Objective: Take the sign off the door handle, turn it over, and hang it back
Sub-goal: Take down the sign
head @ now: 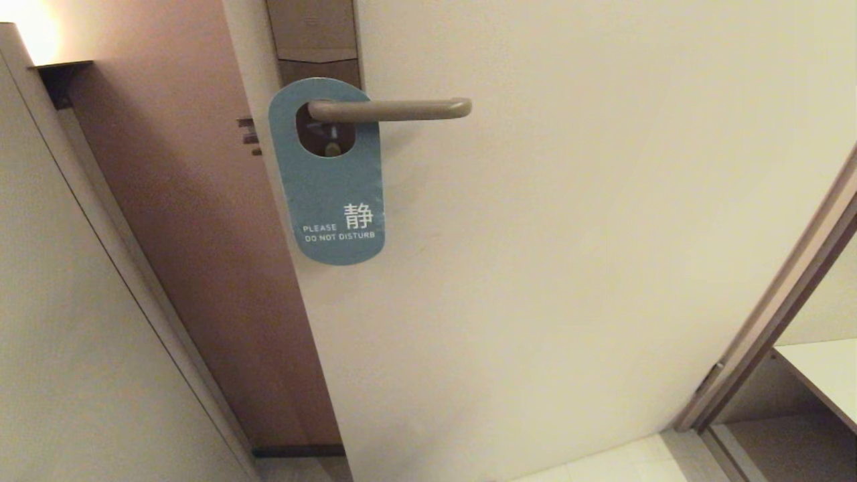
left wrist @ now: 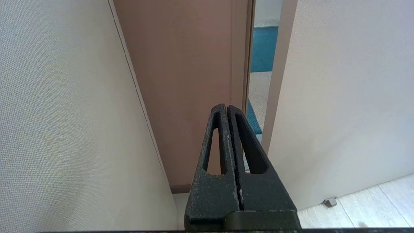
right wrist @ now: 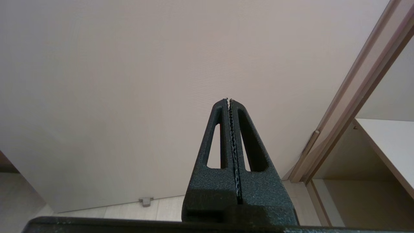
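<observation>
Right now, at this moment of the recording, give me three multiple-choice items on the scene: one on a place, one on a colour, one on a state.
1. Where is the sign?
A. Lying on the floor
B. Hanging on the door handle
C. Held in a pincer

2. Which colour is the side of the sign that faces the head camera?
A. Teal
B. White
C. Red

3. How do the left pincer and the right pincer stand?
A. Both open wide
B. One clamped on the sign
C. Both shut, holding nothing

Answers:
1 B: the handle bar passes through the sign's oval hole.
2 A: the teal face reading PLEASE DO NOT DISTURB faces out.
3 C: in each wrist view the fingers meet with nothing between them, and neither arm shows in the head view.
</observation>
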